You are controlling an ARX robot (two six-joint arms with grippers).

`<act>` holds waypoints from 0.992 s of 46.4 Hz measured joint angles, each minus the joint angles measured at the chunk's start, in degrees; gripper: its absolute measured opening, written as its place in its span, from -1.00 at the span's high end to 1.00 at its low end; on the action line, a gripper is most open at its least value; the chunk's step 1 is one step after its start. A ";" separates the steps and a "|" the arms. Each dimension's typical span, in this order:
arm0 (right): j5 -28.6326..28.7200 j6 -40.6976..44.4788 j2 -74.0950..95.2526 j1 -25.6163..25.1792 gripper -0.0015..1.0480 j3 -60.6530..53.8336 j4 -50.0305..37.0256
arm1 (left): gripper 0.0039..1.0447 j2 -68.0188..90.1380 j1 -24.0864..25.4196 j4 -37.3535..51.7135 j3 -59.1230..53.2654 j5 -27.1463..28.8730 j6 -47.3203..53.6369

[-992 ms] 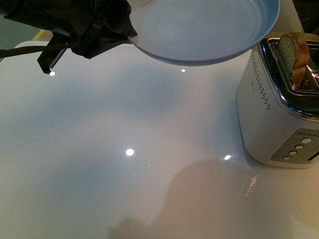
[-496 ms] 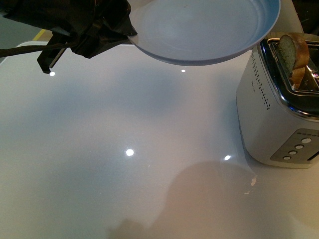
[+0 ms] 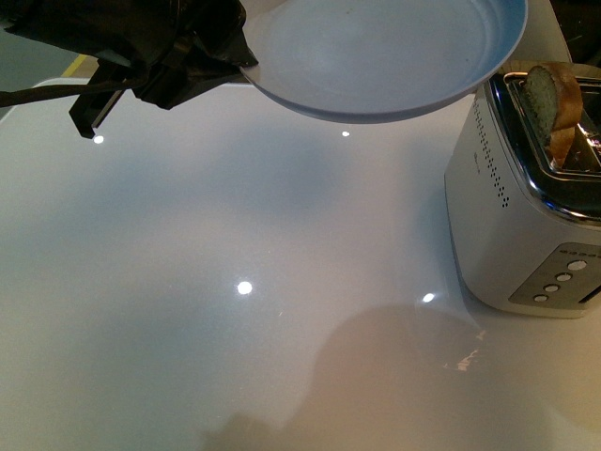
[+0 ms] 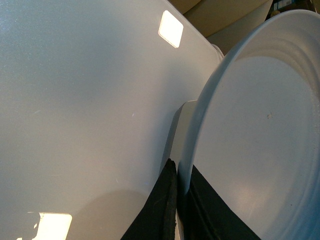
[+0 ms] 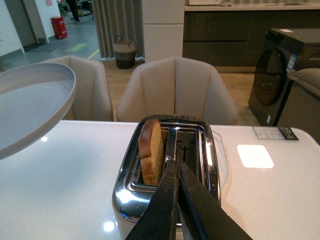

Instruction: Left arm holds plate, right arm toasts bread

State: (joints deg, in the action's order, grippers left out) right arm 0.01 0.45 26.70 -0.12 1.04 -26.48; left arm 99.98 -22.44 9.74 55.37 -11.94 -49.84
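Left tool black and angular, cabled; right tool dark, tapered

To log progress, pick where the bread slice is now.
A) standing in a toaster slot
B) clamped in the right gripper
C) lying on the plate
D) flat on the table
A: the bread stands upright in a slot of the toaster; the plate held by the left gripper is bare, and the right gripper is shut on nothing.
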 joint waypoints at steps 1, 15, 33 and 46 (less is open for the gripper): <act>0.00 0.00 -0.74 0.00 0.96 0.00 0.76 | 0.95 0.00 0.00 0.00 0.00 0.00 0.00; 0.00 0.00 -8.52 0.00 0.96 0.00 8.35 | 0.95 0.00 0.00 0.00 0.00 0.00 0.00; 0.00 0.00 -15.89 0.00 0.96 0.00 15.63 | 0.95 0.00 0.00 0.00 0.00 0.00 0.00; -0.04 -0.04 -26.16 0.02 0.96 0.00 26.29 | 0.95 -0.04 0.00 0.00 0.00 -0.02 0.00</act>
State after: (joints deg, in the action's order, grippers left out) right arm -0.03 0.40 0.54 -0.10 1.04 -0.19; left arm 99.94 -22.44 9.74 55.37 -11.97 -49.84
